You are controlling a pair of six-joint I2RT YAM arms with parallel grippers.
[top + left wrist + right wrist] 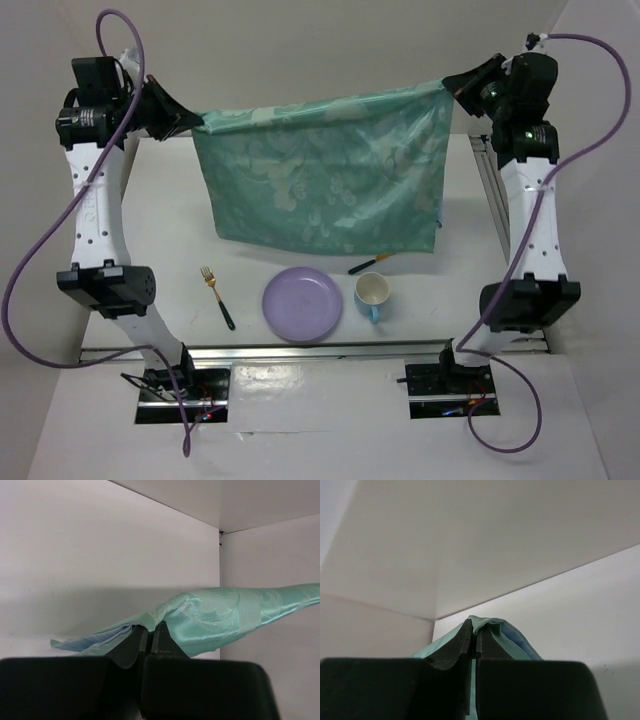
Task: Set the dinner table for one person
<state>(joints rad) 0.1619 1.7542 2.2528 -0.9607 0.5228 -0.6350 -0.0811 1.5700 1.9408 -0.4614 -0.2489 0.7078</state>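
A green patterned satin cloth hangs spread between my two grippers above the far half of the white dinner table. My left gripper is shut on its upper left corner, and my right gripper is shut on its upper right corner. In the left wrist view the cloth runs off to the right from the closed left gripper. In the right wrist view the cloth bunches over the closed right gripper. The cloth's lower edge hangs close to the tabletop.
Near the front edge lie a gold fork with a black handle, a lilac plate and a white cup with a blue handle. A black-and-orange utensil pokes out from under the cloth's lower edge. White walls enclose the table.
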